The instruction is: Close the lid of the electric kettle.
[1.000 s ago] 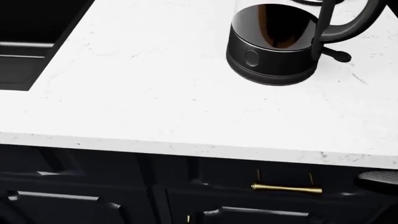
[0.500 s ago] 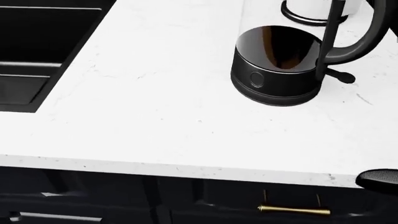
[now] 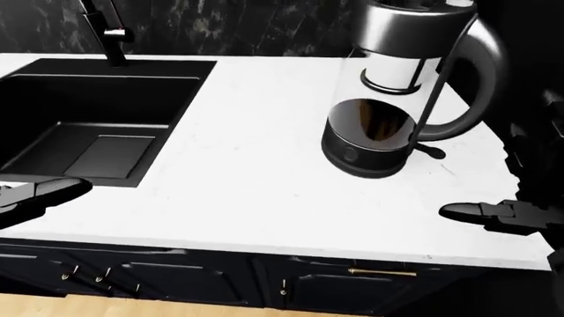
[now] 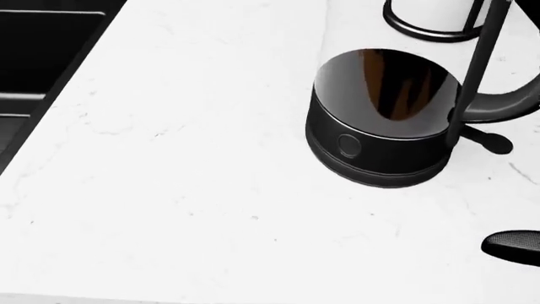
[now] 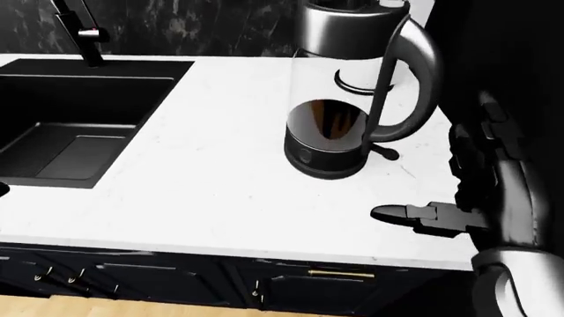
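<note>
left-eye view: the glass-walled electric kettle with black base and curved dark handle (image 3: 379, 132) stands on the white speckled stone counter (image 3: 246, 185), right of the black recessed sink (image 3: 88, 125) with its dark tap (image 3: 110, 33). its metal top band reaches the frame's top edge; i can't tell the lid's position from here. my right hand (image 3: 498, 216) hangs low near the counter's right edge, one dark finger pointing left, well apart from the kettle, holding nothing. my left hand (image 3: 40, 196) sits at the left edge over the counter lip by the sink, also empty; how far its fingers are spread i can't tell. head view: the kettle base (image 4: 380, 126) now fills more of the frame than half a second ago and sits lower, and the cabinet fronts with the brass handle have dropped out of the picture, so the camera has moved in and tilted, not the kettle. only the tip of my right hand shows at the lower right corner. right-eye view: same layout; the right hand looks loosely open, nothing in it, below and right of the kettle. my read: i'm closer now, approach only, lid not yet touched. next the right hand has to come up to the kettle's top.
</note>
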Tool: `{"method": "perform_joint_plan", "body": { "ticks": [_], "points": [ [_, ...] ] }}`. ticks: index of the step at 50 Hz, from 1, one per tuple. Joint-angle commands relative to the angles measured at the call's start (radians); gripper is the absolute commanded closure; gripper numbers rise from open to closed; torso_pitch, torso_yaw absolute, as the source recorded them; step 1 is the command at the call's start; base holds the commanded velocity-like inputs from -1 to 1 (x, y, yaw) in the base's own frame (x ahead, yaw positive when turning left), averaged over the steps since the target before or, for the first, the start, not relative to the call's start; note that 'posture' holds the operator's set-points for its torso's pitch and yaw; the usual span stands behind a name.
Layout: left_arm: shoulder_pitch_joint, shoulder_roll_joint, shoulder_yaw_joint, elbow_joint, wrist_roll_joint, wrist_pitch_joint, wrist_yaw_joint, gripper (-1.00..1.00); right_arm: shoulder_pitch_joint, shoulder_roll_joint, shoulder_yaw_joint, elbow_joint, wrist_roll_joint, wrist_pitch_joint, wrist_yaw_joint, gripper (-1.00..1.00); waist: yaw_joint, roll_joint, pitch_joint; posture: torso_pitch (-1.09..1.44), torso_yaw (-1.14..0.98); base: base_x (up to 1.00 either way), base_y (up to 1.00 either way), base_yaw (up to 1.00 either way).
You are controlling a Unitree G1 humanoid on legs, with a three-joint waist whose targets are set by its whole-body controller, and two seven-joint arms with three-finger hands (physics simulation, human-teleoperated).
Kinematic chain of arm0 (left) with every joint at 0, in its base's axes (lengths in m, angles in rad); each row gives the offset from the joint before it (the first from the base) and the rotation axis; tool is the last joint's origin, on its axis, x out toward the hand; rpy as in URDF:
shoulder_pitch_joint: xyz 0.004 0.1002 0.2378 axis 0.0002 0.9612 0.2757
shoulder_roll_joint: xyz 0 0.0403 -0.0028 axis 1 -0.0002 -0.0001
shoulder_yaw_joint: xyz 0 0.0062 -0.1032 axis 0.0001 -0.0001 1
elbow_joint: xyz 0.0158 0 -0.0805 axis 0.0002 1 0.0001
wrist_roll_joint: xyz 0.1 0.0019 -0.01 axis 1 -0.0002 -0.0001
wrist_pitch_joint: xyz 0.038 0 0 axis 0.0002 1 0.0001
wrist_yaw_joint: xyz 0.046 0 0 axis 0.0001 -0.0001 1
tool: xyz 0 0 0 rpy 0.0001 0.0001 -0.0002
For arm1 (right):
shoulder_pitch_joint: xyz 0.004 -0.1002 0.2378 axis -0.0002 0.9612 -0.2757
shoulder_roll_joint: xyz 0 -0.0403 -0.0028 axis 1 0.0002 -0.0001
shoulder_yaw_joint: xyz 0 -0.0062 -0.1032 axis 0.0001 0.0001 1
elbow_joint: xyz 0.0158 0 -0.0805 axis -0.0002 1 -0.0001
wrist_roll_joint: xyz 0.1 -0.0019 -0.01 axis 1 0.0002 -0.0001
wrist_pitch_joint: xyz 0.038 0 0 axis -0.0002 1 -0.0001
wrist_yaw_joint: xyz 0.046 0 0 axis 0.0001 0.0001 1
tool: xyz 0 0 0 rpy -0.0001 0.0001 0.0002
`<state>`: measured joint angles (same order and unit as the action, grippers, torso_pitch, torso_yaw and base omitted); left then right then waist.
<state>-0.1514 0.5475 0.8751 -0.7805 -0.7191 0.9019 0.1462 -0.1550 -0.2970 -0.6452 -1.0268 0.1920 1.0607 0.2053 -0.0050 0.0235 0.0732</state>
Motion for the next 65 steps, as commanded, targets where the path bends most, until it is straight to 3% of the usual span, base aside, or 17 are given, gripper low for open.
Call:
{"method": "perform_joint_plan", "body": {
  "ticks": [1, 4, 8, 32, 56, 65],
  "points": [
    [-0.007, 0.013, 0.005, -0.012, 0.01, -0.035, -0.001, -1.0, -0.013, -0.012, -0.004, -0.017, -0.003, -0.026, 0.001, -0.96, -0.003, -0.006, -0.01, 0.0, 0.0, 0.0, 0.0, 0.0],
    [-0.008, 0.012, 0.003, -0.011, 0.012, -0.037, -0.002, -1.0, -0.015, -0.012, -0.005, -0.019, -0.003, -0.023, 0.002, -0.96, -0.001, -0.015, -0.032, 0.0, 0.0, 0.0, 0.0, 0.0],
    [-0.011, 0.012, 0.002, -0.011, 0.012, -0.036, -0.002, -1.0, -0.015, -0.016, -0.008, -0.02, 0.006, -0.02, -0.003, -0.96, 0.001, -0.023, -0.036, 0.0, 0.0, 0.0, 0.0, 0.0],
    [-0.014, 0.006, 0.0, -0.014, 0.012, -0.045, -0.003, -1.0, -0.009, -0.007, 0.001, -0.014, -0.009, -0.037, 0.004, -0.96, 0.004, -0.025, -0.028, 0.0, 0.0, 0.0, 0.0, 0.0],
    [-0.006, 0.014, -0.003, -0.021, 0.043, -0.042, -0.025, -1.0, -0.011, -0.003, 0.001, -0.013, -0.015, -0.039, 0.008, -0.96, 0.004, -0.022, -0.033, 0.0, 0.0, 0.0, 0.0, 0.0],
    [-0.014, 0.003, -0.014, -0.02, 0.081, -0.033, -0.04, -1.0, -0.007, -0.001, 0.006, -0.018, -0.018, -0.037, 0.007, -0.96, 0.005, -0.025, -0.07, -0.08, 0.0, 0.0, 0.0, 0.0]
  ]
}}
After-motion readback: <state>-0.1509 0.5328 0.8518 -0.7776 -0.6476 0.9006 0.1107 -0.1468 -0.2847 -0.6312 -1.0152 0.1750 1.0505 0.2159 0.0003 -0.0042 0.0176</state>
